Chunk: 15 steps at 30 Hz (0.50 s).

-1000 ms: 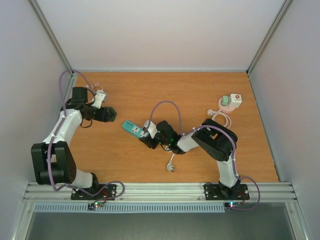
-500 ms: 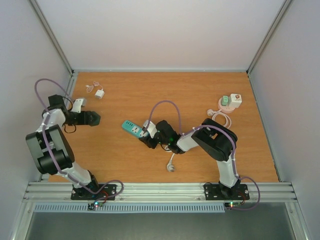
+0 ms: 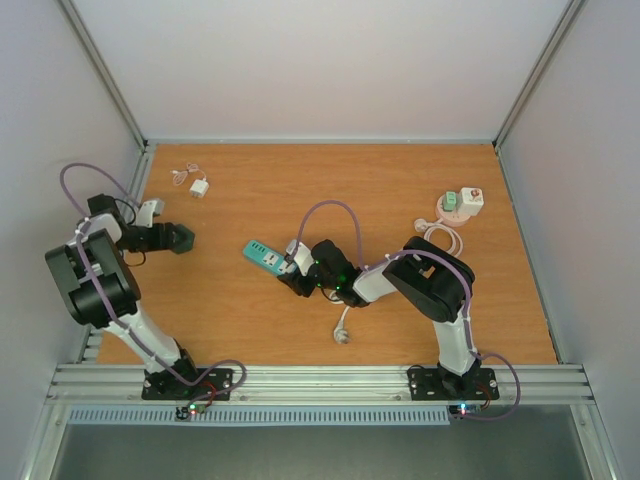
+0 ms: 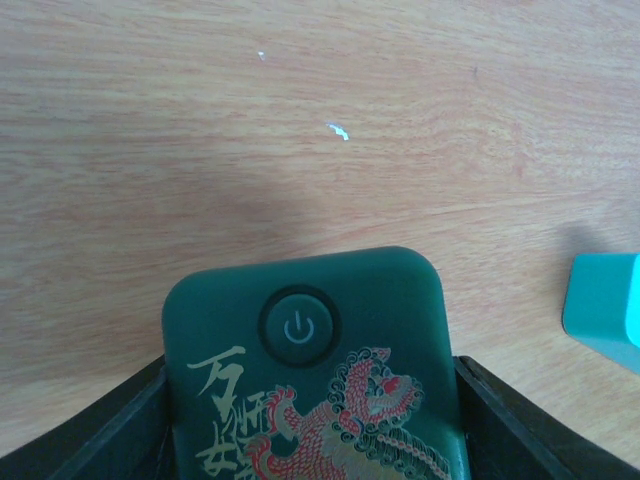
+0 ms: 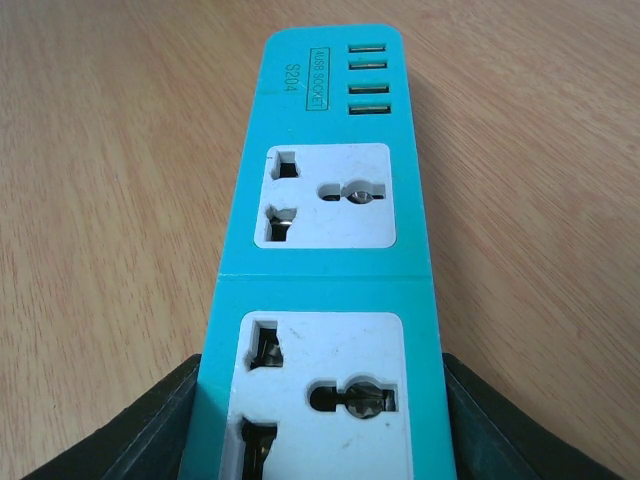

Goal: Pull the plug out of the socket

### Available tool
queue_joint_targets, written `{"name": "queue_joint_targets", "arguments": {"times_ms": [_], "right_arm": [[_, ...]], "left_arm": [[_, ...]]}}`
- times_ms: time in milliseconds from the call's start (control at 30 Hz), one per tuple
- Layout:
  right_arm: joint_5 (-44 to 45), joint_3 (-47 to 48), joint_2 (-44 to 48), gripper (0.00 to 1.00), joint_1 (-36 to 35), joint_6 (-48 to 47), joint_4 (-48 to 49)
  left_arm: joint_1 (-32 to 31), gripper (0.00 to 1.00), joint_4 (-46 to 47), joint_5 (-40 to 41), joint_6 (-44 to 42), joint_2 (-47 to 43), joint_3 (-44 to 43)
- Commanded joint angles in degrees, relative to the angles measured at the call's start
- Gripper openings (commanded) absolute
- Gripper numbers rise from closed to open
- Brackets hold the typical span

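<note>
- The left gripper (image 3: 179, 238), at the left edge of the wood-grain table (image 3: 300, 190), pinches a dark green plug (image 4: 305, 360) between its fingers, well apart from the strip.
- The plug is matte with rounded corners. It carries a round power-symbol button, gold Chinese characters and a red-and-gold lion figure.
- At mid-table, the right gripper (image 3: 293, 272) clamps the near end of a teal power strip (image 5: 325, 240).
- The strip is printed "USB SOCKET S204" beside four USB slots. Below the print sit two white outlet panels.
- A white charger (image 3: 200, 187) with a thin cable lies near the far left corner.
- A white-and-green socket block (image 3: 462, 202) sits far right beside a coiled cord (image 3: 445, 236).
</note>
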<state>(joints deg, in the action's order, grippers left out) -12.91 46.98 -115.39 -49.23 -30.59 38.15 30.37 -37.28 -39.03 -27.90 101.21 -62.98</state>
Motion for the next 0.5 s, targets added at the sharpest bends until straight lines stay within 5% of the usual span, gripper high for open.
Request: {"name": "queue_joint_targets", "arguments": {"times_ms": [0,267,467], "right_arm": [[-0.23,-0.41,-3.40,0.18,0.01,-0.13,-7.70],[-0.28,-0.27,-3.53,0.18,0.01,-0.13,-7.94],[-0.50,-0.31,-3.48,0.20,0.01,-0.10,-7.97]], "left_arm": [[0.65,0.45,1.91,-3.64,-1.15,2.03,-2.58],[0.66,0.48,3.56,-3.03,1.84,8.10,-7.46],[0.96,0.69,3.89,-0.78,1.47,10.04,-8.35]]}}
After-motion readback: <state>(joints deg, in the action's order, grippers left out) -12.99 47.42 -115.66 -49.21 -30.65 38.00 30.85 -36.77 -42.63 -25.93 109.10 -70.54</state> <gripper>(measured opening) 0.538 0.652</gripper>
